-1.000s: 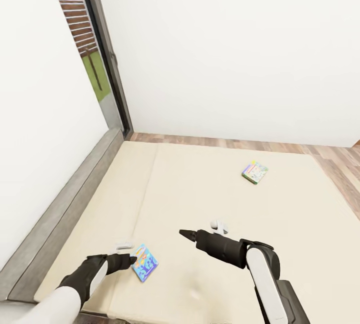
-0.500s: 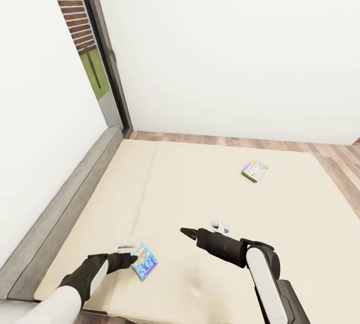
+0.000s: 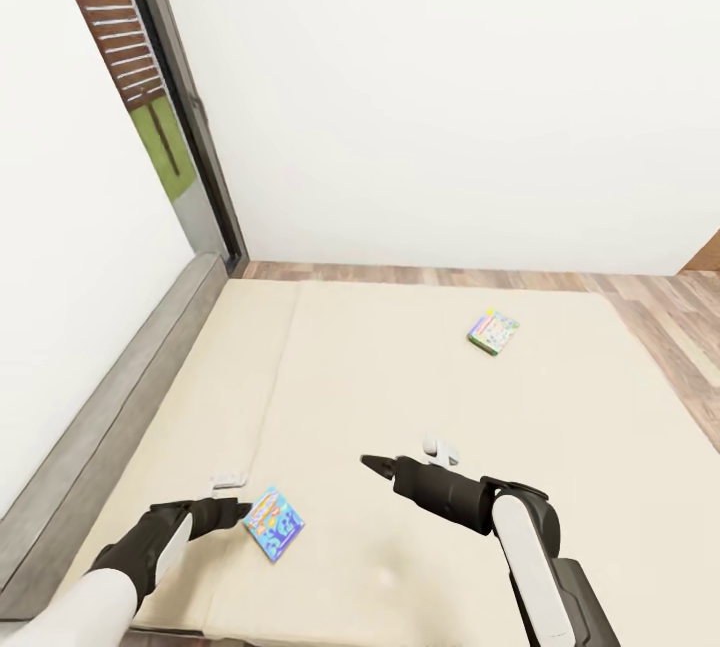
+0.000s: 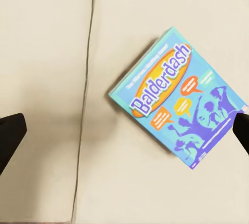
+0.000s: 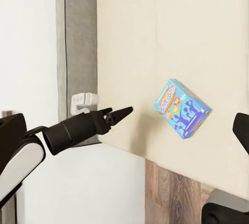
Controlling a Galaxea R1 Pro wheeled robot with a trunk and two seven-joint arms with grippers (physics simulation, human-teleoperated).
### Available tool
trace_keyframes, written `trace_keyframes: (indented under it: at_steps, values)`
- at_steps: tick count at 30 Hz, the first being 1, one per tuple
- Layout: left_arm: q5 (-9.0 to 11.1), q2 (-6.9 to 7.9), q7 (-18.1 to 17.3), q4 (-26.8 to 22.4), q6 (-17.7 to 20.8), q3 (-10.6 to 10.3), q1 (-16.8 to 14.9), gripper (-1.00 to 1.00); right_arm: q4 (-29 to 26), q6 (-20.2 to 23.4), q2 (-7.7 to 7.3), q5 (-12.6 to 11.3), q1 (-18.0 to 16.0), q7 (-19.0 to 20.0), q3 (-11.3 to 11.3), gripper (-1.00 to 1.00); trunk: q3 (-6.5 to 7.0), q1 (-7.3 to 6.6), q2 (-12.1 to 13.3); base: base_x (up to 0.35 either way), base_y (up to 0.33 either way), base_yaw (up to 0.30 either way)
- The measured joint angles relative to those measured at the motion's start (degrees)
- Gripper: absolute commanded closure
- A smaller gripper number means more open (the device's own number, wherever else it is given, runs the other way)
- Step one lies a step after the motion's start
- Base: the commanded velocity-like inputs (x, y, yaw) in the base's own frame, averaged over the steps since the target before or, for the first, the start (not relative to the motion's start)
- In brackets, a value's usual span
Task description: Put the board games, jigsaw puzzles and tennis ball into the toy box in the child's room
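While the head view hides its title, the blue board game (image 4: 176, 96) reads "Balderdash"; left end effector (image 3: 243, 508) gapes beside it, having backed off.

Plain white wall (image 3: 450, 97) at back & left. Tall window (image 3: 150, 117) w/ dark frame (image 3: 195, 127) in the left corner. Outside: brown slats (image 3: 105, 17) up top, green patch (image 3: 165, 152) lower down. Wood floor (image 3: 660, 302) along wall base, wider at rt. Small brown bit (image 3: 706, 257) at far rt edge, can't tell what.
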Motion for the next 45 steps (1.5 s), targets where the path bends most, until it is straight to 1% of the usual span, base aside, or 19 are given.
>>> trace_keyframes:
  at_steps: [12, 23, 39, 42, 45]
  values:
    - [0.0, 0.07, 0.0, 0.0, -0.1, 0.0, 0.0, -1.0, 0.3, -0.1, 0.01, 0.0, 0.0, 0.0, 0.0, -1.0, -0.52, 0.0, 0.0, 0.0, 0.0, -0.119]
    - [0.0, 0.06, -0.1, 0.0, -0.1, 0.0, 0.0, -1.0, 0.4, -0.1, 0.09, 0.1, 0.0, 0.0, 0.0, -1.0, -0.82, 0.0, 0.0, 0.0, 0.0, -0.016]
    - [0.2, -0.08, 0.1, 0.0, -0.4, 0.3, 0.0, -1.0, 0.6, -0.1, 0.16, 0.2, 0.0, 0.0, 0.1, -1.0, -1.96, 0.0, 0.0, 0.0, 0.0, -0.058]
    - [0.2, -0.2, 0.1, 0.0, -1.3, 0.3, 0.0, -1.0, 0.6, -0.1, 0.12, 0.2, 0.0, 0.0, 0.0, -1.0, -2.22, 0.0, 0.0, 0.0, 0.0, -0.072]
    - [0.2, -0.55, 0.1, 0.0, -3.1, 0.4, 0.0, -1.0, 0.6, 0.0, 0.1, 0.2, 0.0, 0.0, 0.0, -1.0, -2.47, 0.0, 0.0, 0.0, 0.0, -0.073]
